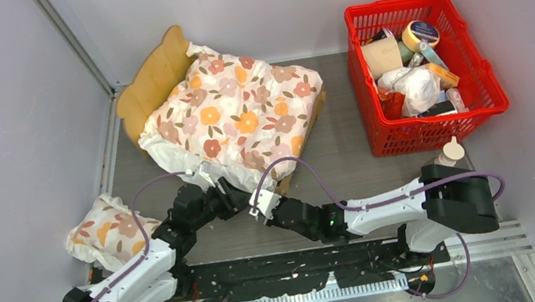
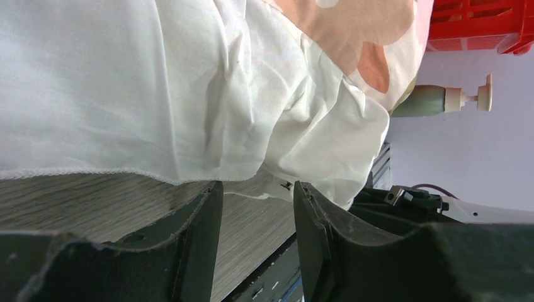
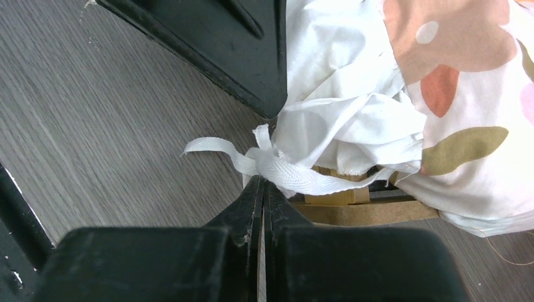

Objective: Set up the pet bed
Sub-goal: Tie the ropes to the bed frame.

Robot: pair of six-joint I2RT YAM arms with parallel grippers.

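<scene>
While my right gripper is closed on the white tie at the near corner of the cushion, my left gripper stands open just beside it, jaws apart at the cushion's white hem. The bed sits toward the back left of the table, under the cushion.

a grey wood-grain tabletop carries everything. a light-wood pet bed with a scalloped headboard stands at the far left, set at an angle. a red plastic lattice basket sits at the far right, well apart from the bed. a small floral-print pillow lies at the near left edge. a small greenish pump bottle stands just beside the basket's near corner.
</scene>
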